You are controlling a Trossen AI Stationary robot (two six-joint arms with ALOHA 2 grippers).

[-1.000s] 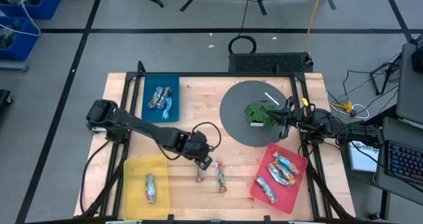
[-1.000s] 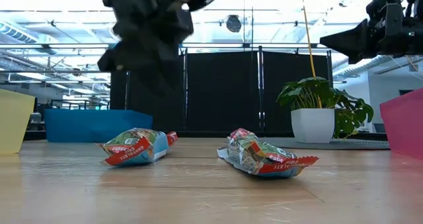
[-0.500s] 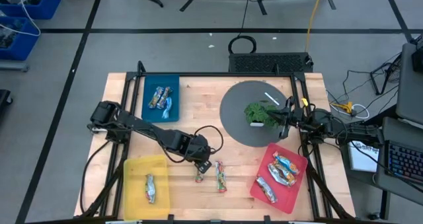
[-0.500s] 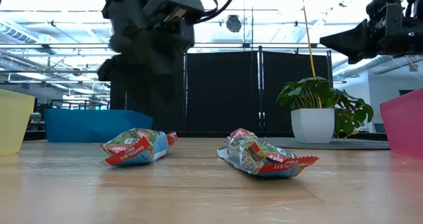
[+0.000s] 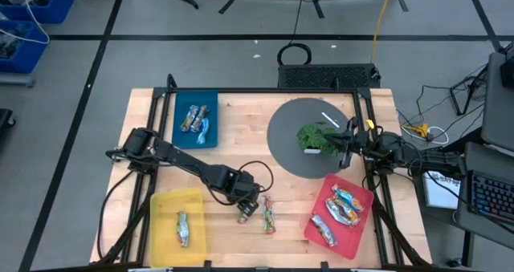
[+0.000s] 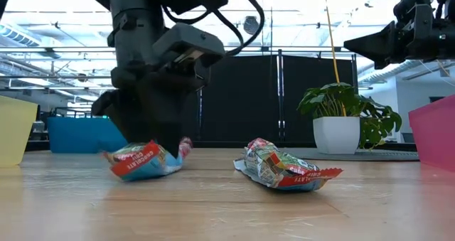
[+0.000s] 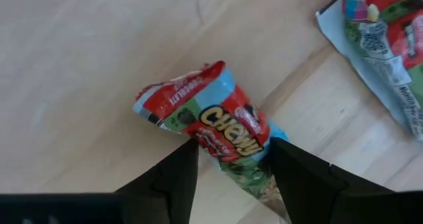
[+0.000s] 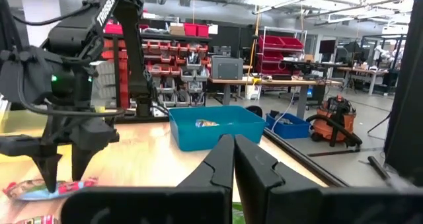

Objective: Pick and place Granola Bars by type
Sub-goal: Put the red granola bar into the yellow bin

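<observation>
left claw (image 7: 228, 168) is down on the counter (image 5: 241, 136), fingers apart and straddling one red-green granola bar (image 7: 211, 121) that lies flat near the front edge; not clamped on it yet as far as the wrist view shows. a second red-green bar (image 5: 268, 214) lies just beside it, apart. judgement: bar is light, its foil wrapper crinkly and slick, with soft crimped ends, so pinch across the firm middle, not the ends. farther off, the yellow tray (image 5: 165, 204) holds one bar, the red tray (image 5: 353, 193) three, the blue tray (image 5: 210, 99) three. right claw (image 8: 232, 159) waits, pressed together, over the dark round mat (image 5: 285, 148) by the leafy sprig (image 5: 317, 137).
</observation>
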